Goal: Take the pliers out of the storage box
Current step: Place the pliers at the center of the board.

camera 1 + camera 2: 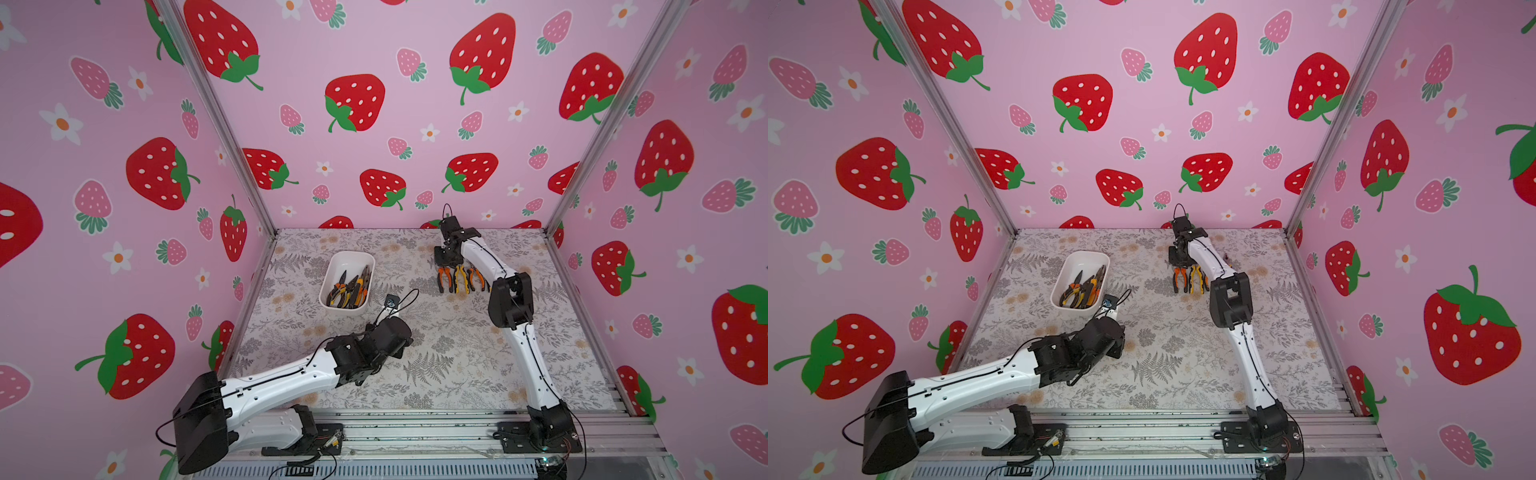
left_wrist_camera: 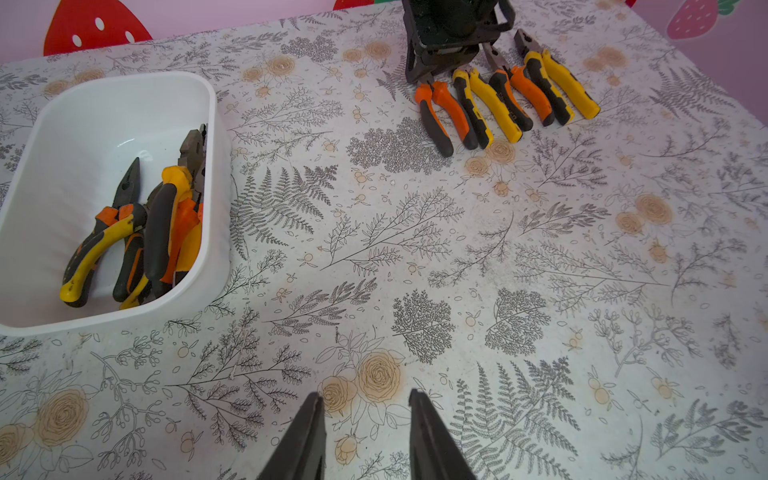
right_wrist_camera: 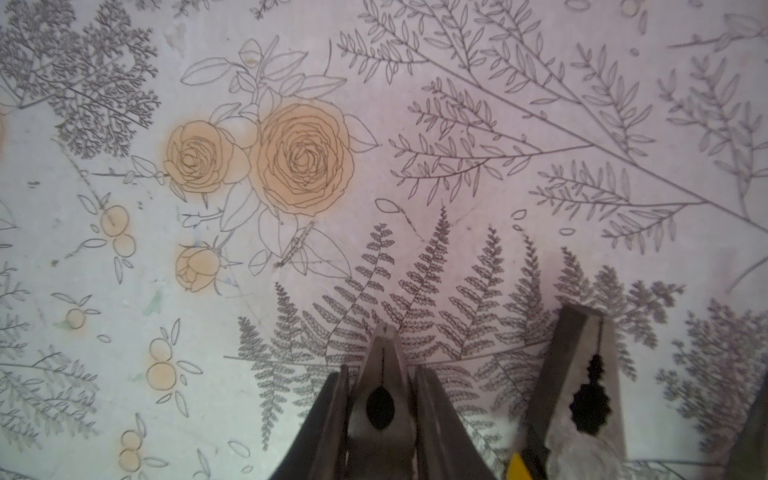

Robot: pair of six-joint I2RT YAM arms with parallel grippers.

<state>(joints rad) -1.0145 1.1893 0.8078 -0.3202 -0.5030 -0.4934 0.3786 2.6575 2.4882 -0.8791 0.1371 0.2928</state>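
**Right claw clamped, left free**

I see open table (image 1: 449, 357) between the storage box (image 1: 347, 261) and the row of pliers (image 2: 495, 108) well right of it. More pliers (image 2: 160, 232) heap inside the box. My right gripper (image 3: 380, 370) grasps the orange plier (image 2: 451, 110) nearest the box; left gripper (image 2: 365, 399), beside the box, gapes empty.

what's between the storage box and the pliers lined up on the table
Nothing lies there. Between the storage box and the pliers there is only bare floral table cover, seen most plainly in the left wrist view.
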